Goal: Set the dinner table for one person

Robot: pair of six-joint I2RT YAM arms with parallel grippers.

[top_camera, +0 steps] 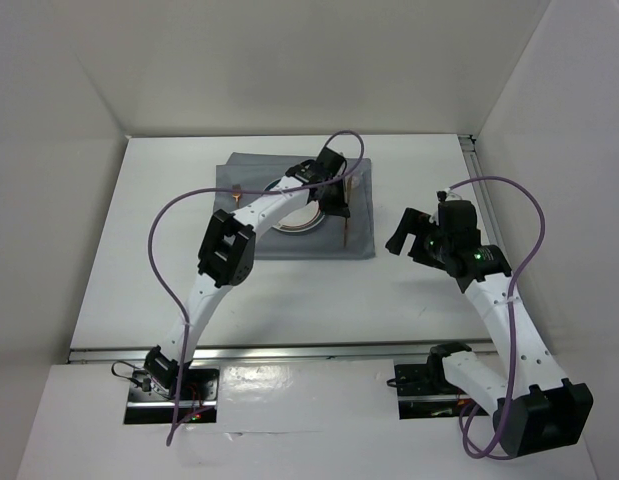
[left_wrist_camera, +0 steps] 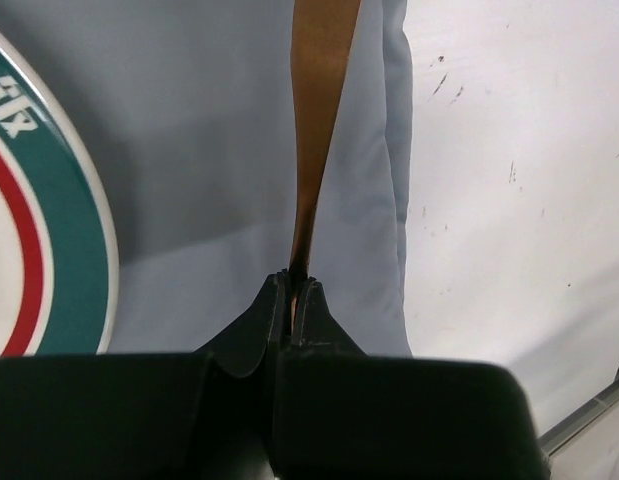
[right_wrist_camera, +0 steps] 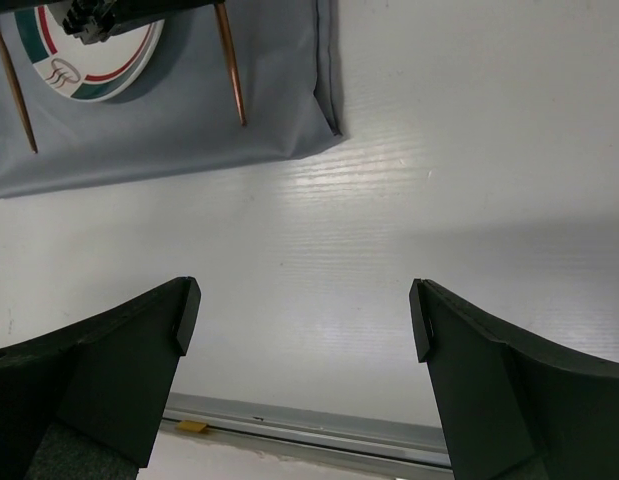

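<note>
A grey cloth mat [top_camera: 251,172] lies on the white dinner table [top_camera: 149,260] at the back middle. A plate [top_camera: 301,218] with a green and red rim sits on the mat. My left gripper [top_camera: 339,195] is shut on a thin copper utensil [top_camera: 347,228] over the mat's right strip, just right of the plate. The left wrist view shows the jaws [left_wrist_camera: 294,283] closed on it, with the plate [left_wrist_camera: 59,230] to the left. A second copper utensil [top_camera: 237,190] lies left of the plate. My right gripper [top_camera: 404,236] is open and empty above bare table; its wrist view [right_wrist_camera: 304,310] shows the same.
White walls close in the table at the back and on both sides. A metal rail [top_camera: 289,350] runs along the near edge. The mat's right hem [right_wrist_camera: 329,70] ends well short of my right gripper. Purple cables [top_camera: 169,250] loop over both arms.
</note>
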